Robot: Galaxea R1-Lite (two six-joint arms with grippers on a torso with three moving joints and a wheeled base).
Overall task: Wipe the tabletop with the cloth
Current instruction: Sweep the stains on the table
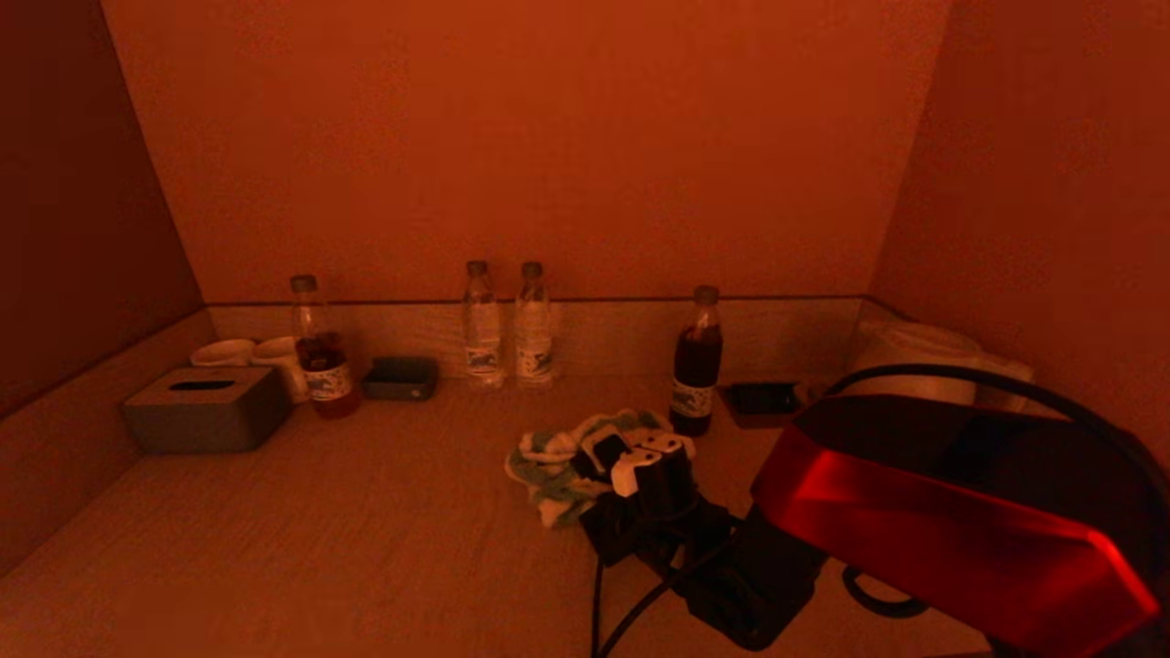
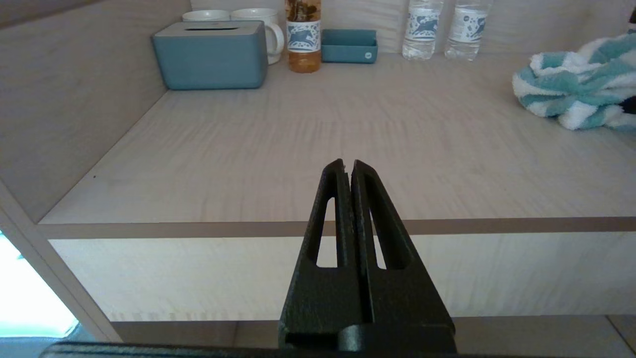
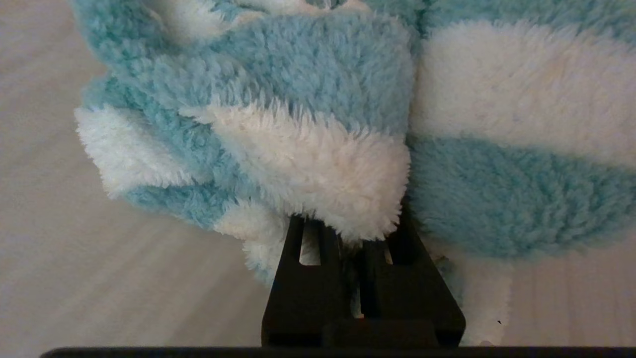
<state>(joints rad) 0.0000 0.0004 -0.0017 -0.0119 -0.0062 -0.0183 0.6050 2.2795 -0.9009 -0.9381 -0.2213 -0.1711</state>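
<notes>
A fluffy blue-and-white striped cloth (image 1: 553, 461) lies bunched on the light wooden tabletop (image 1: 347, 512), right of centre. My right gripper (image 1: 603, 461) is shut on the cloth; in the right wrist view the cloth (image 3: 318, 124) covers the fingertips and fills most of the frame. The cloth also shows in the left wrist view (image 2: 576, 84). My left gripper (image 2: 346, 166) is shut and empty, held back in front of the tabletop's front edge, out of the head view.
Along the back wall stand a tissue box (image 1: 206, 408), two mugs (image 1: 260, 356), a tea bottle (image 1: 320, 352), a small tray (image 1: 400, 377), two water bottles (image 1: 507, 324), a dark bottle (image 1: 696, 361) close behind the cloth, another tray (image 1: 760, 399) and a kettle (image 1: 923, 361). Walls enclose both sides.
</notes>
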